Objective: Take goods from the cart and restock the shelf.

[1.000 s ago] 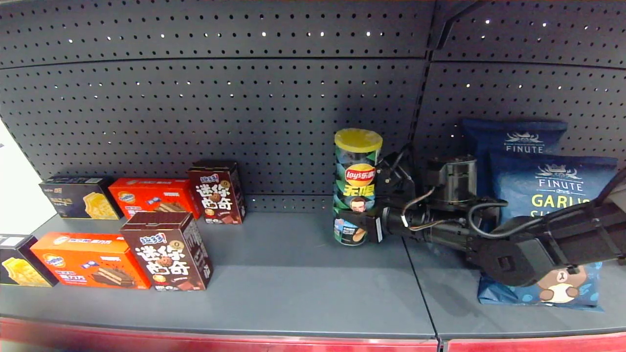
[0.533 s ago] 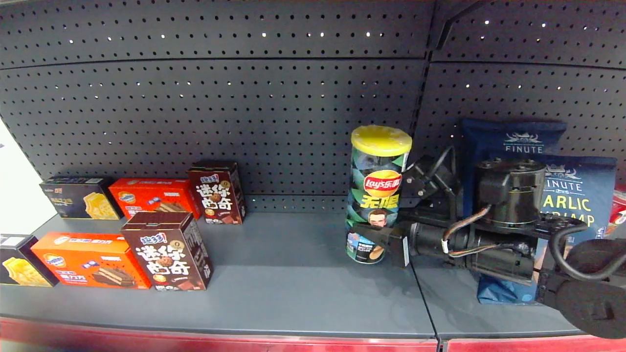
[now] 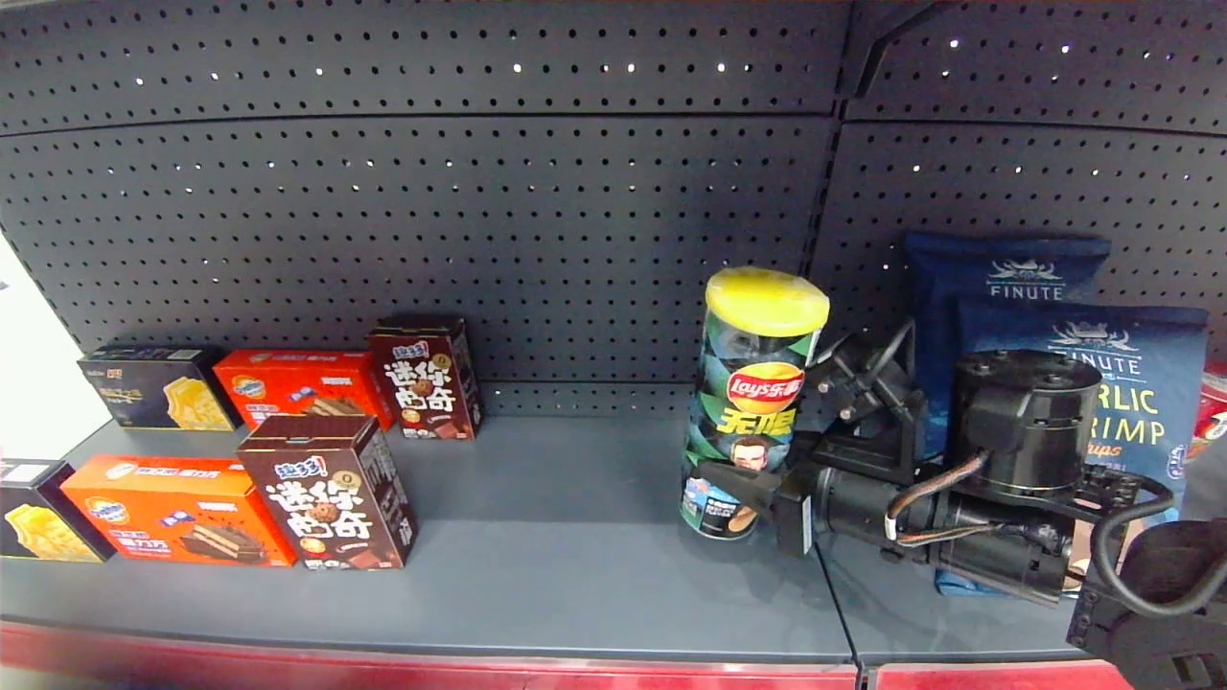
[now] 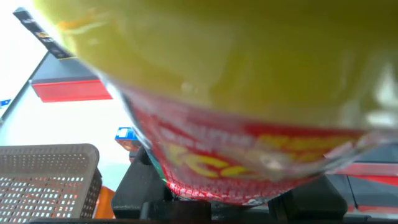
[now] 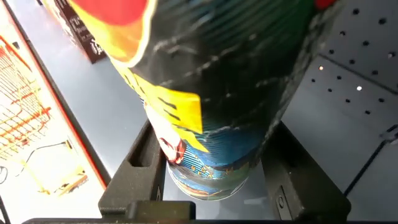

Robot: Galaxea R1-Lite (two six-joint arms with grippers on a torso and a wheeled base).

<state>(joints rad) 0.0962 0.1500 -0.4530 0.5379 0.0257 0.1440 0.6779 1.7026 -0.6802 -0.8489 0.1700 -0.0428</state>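
Canister [image 3: 762,383], yellow-lidded, logo facing outward, held by right hand [image 3: 746,482].

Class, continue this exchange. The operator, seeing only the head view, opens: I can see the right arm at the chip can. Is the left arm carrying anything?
Observer: Yes. In the left wrist view the left jaws are shut on a yellow and red package.
Operator: What is around that arm?
Observer: A grey mesh basket stands beside it.
Operator: And the chip can's far side?
Observer: The right wrist view shows the right jaws pressed on both sides of the chip can, low down.
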